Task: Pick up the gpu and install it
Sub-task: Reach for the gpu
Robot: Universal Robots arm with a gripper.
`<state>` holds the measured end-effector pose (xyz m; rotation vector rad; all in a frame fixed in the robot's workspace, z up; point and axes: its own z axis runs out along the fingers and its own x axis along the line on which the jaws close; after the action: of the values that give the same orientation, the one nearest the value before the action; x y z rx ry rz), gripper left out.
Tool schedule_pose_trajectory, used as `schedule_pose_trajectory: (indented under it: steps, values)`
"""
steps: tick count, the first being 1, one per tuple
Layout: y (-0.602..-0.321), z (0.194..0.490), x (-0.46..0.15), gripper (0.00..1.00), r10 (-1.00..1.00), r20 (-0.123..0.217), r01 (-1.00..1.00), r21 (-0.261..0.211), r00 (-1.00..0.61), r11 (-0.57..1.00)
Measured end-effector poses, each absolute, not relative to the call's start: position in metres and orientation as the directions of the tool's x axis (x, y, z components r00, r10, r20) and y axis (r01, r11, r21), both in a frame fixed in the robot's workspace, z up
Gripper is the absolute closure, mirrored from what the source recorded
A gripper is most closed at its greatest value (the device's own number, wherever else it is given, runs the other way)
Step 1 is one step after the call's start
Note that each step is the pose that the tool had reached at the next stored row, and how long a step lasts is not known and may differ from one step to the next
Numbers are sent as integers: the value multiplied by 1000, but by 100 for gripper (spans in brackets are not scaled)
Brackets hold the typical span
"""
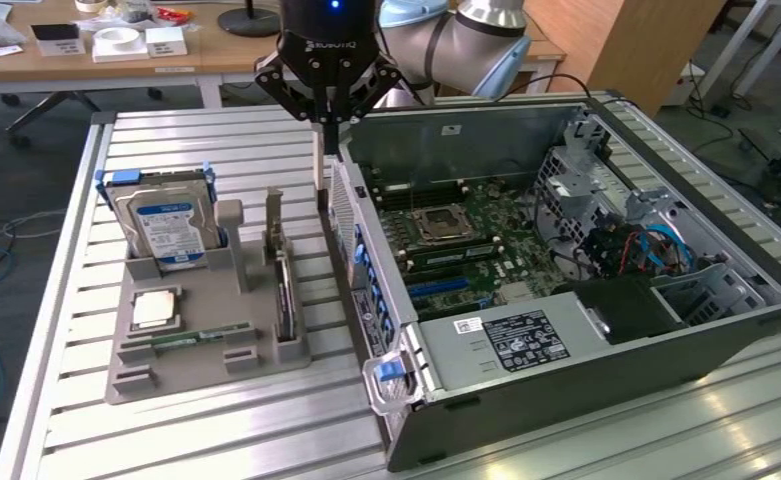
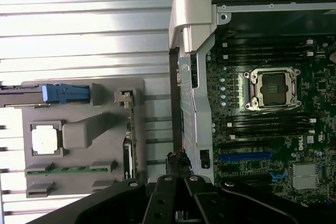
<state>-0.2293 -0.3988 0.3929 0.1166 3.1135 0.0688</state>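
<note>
1. Gripper (image 1: 326, 118) hanging high above the rear wall of the computer case (image 1: 564, 370), roughly over the strip of table (image 1: 230, 430) between the case and the grey tray (image 1: 163, 375).
2. Its fingers are pressed together, tip to tip. From the wrist view the gripper (image 2: 177, 163) shows as dark linkages meeting at a point.
3. The gpu (image 1: 283, 290) stands on its edge in the tray's slot nearest the case, well below the gripper and apart from it.
4. In the wrist view, the gpu (image 2: 131, 135) is a thin green edge with a silvery bracket at one end, running along the tray (image 2: 102, 150) side that faces the case (image 2: 191, 19).
5. The tray sits at the exterior view's left of the case. A hard drive (image 1: 166, 228) with a blue-white label stands upright at its far end.
6. A CPU (image 1: 154, 308) lies flat nearer the front, and a green RAM stick (image 1: 201, 336) lies just beside it.
7. The case is open on top, with the motherboard (image 1: 470, 230) and its CPU socket (image 1: 437, 225) exposed.
</note>
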Motion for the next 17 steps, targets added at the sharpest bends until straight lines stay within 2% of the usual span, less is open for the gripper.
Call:
schedule_pose_trajectory:
  steps: [17]
  values:
    - [-399,393,-240,89,75,-24,74,45,-997,996]
